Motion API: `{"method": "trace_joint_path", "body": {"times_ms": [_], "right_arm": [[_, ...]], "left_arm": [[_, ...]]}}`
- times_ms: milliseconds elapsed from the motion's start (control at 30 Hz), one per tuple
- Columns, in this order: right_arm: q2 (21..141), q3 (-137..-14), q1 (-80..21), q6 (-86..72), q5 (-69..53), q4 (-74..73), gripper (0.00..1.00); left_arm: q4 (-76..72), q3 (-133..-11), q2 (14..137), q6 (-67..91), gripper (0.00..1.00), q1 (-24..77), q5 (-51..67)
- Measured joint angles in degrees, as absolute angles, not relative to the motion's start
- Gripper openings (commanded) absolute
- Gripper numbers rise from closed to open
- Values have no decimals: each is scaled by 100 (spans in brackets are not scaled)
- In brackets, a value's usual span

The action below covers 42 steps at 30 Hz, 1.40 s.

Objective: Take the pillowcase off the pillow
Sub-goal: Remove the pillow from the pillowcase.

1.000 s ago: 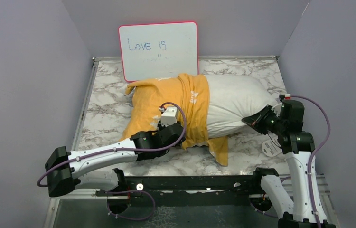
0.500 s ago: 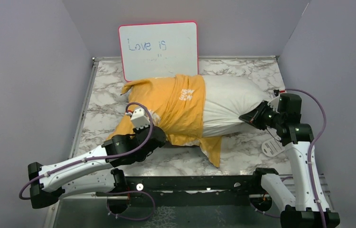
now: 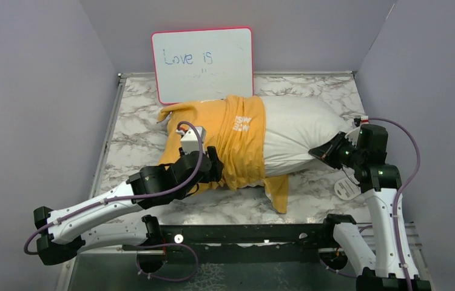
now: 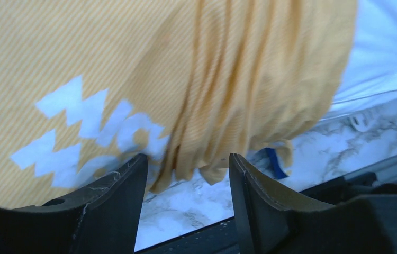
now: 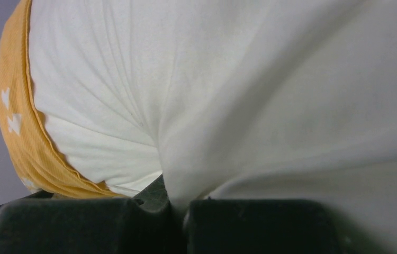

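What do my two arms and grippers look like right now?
Both the left arm and right arm have white links, black joints and a looping purple cable. The left gripper and right gripper have black wedge-shaped fingers; the right's are scuffed.

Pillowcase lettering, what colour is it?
White lettering on the yellow-orange pillowcase; the left wrist view shows it best.
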<state>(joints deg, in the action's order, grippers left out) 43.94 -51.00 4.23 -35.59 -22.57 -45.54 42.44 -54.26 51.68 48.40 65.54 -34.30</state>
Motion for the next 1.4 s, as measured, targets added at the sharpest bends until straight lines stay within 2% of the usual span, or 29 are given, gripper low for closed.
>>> {"method": "trace_joint_path", "body": {"times_ms": [233,567,700,833,900,1000,1133,1300,1400], "right_arm": [[4392,-5089,425,-3553,-2169,-4609,0],[4392,-5085,425,-3559,-2167,-4611,0],[4392,-5085,425,-3559,-2169,-4617,1],[4346,-5085,425,-3568,-2169,-4628,1],[4287,-5085,425,-3599,-2171,-4641,0],[4215,-5085,425,-3612,-2171,-4654,0],[4213,-5085,425,-3601,-2154,-4659,1],[4248,-5087,423,-3433,-2088,-4635,1],[4383,-5118,416,-3282,-2086,-4633,1]], "left_arm": [[3345,-5874,5242,4228,61,6713,-2779],[2368,-5588,6692,4130,61,7118,-1916],[1868,-5245,7065,4246,74,7242,-1809],[1341,-5068,7273,4392,73,7244,-2143],[943,-4943,7413,4493,62,7216,-2399],[379,-4711,7577,4644,38,7098,-2692],[145,-4606,7762,4762,1,6820,-2974],[401,-4506,7634,5013,0,6772,-3435],[661,-4069,7133,5393,0,6775,-3566]]}}
